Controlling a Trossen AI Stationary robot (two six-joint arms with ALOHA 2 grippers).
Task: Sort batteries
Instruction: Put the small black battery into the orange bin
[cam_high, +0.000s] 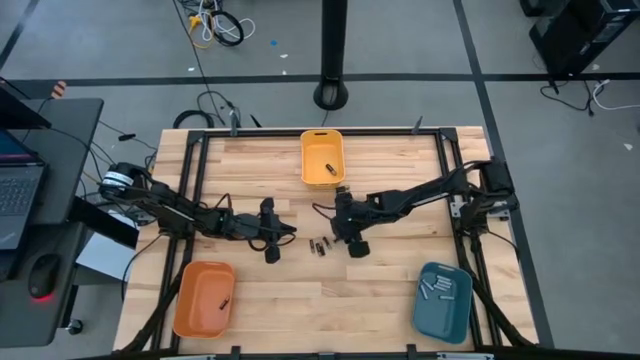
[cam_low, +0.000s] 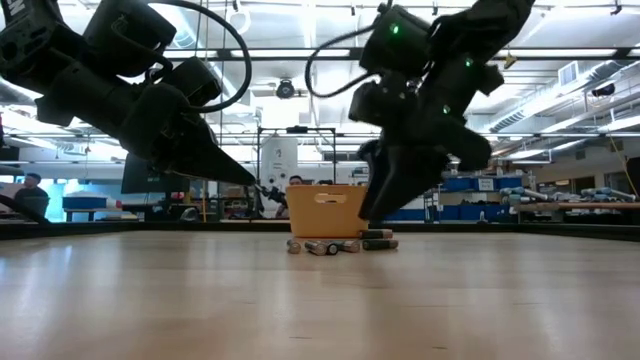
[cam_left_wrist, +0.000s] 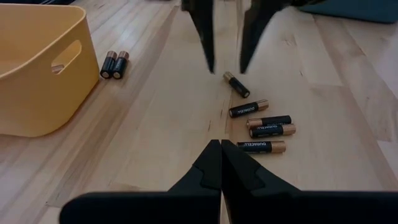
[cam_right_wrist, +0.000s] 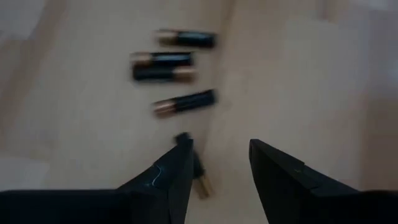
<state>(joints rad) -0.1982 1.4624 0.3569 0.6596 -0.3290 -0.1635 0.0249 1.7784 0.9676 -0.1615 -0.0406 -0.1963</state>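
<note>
Several black-and-copper batteries (cam_left_wrist: 261, 124) lie loose on the wood near the table's middle (cam_high: 320, 245), and two more (cam_left_wrist: 114, 64) lie beside the yellow bin (cam_high: 322, 158). My right gripper (cam_right_wrist: 217, 168) is open and hangs low over the far end of the cluster (cam_low: 380, 215). One battery (cam_right_wrist: 200, 180) lies partly hidden under one of its fingers (cam_right_wrist: 177, 171). My left gripper (cam_left_wrist: 221, 165) is shut and sits to the left of the cluster (cam_high: 272, 240), pointing at it from above the table (cam_low: 250, 180). My right gripper comes from above, slanting down. One finger (cam_right_wrist: 177, 171) stands over the end of a battery (cam_right_wrist: 200, 180) that lies flat on the table. I cannot tell whether the finger touches it.
The yellow bin at the far edge holds one dark battery (cam_high: 329, 168). The orange bin (cam_high: 204, 298) at the near left holds one dark battery. The teal bin (cam_high: 443, 300) at the near right holds several pale ones. Bare wood lies between the bins. A black frame edges the table.
</note>
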